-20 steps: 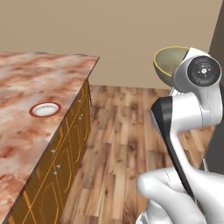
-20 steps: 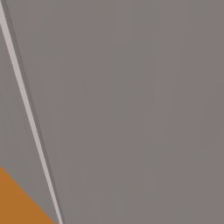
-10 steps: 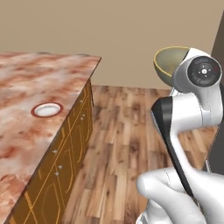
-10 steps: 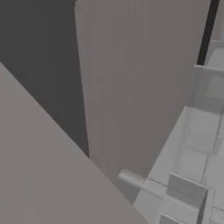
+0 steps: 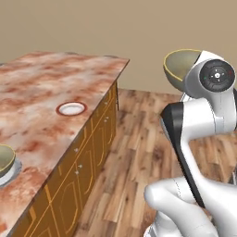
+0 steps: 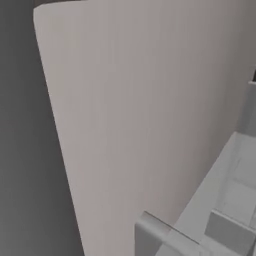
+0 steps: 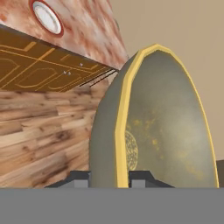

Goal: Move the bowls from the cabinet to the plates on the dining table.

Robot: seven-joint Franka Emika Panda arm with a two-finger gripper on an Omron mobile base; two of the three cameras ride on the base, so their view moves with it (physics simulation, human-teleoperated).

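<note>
An olive-bronze bowl point(image 7: 166, 131) with a yellow rim stands on edge in the hand view. My gripper point(image 7: 116, 179) is shut on its rim, one finger inside and one outside. In the left base view this bowl point(image 5: 179, 69) hangs high above the wood floor, to the right of the dining table point(image 5: 41, 88), partly behind my white wrist. A red-rimmed plate point(image 5: 71, 109) lies bare on the table and shows as well in the hand view's top left, plate point(image 7: 46, 17). A second bowl point(image 5: 3, 159) rests on a plate point(image 5: 5, 178) at the left edge.
Orange doors point(image 5: 88, 162) run under the table's long side, with wood floor point(image 5: 134, 152) between them and my base. A beige wall point(image 5: 115, 28) stands behind. A pale grey panel point(image 6: 140, 110) is very close in the right base view.
The whole picture has shifted, so the base has moved: the table and the red-rimmed plate slid right, and the bowl on its plate came into view. The held bowl keeps its place on the arm.
</note>
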